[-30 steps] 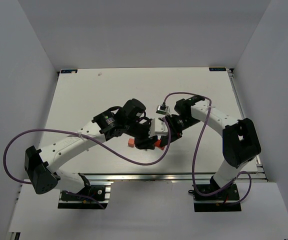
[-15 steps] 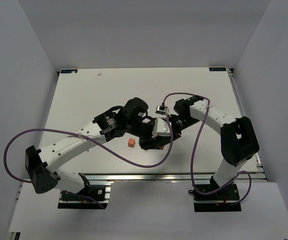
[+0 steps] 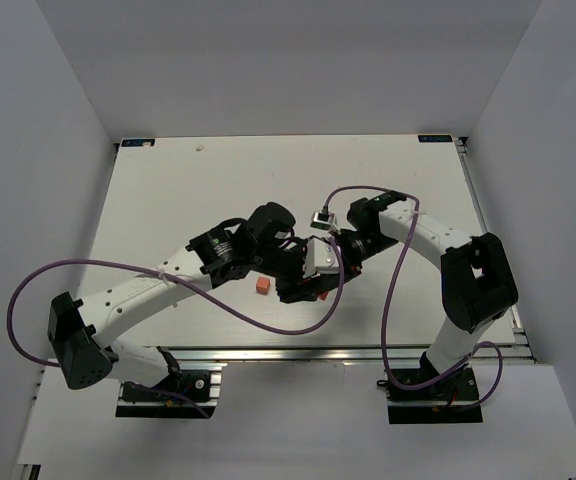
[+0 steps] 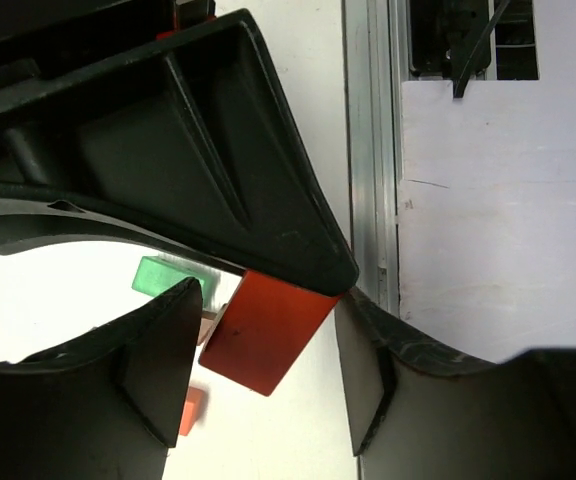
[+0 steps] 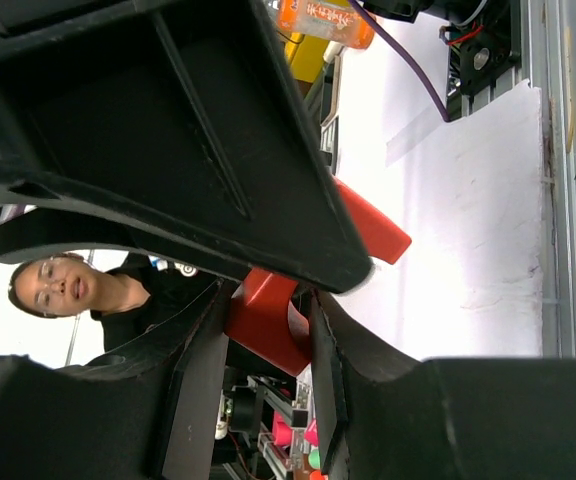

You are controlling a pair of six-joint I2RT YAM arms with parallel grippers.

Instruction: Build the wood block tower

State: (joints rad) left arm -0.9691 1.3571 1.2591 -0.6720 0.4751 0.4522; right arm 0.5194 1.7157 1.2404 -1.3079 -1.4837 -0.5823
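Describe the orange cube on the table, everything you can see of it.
The orange cube is a tiny, matt block, apparently painted wood, evenly orange-red on top. It rests flat on the white table, near a green slab and the front edge. Only the table touches it. The left gripper is close on its right, apart from it.

The red notched wooden piece clamped in the right pincer is mostly covered by that pincer's black fingers; only its middle and one end show past them. Beyond the left pincer, its lower finger covers part of the mint-green wooden slab and part of the small orange wooden cube. A pale tan sliver beside that finger shows too little to identify, and whether the left jaws grip anything cannot be told.
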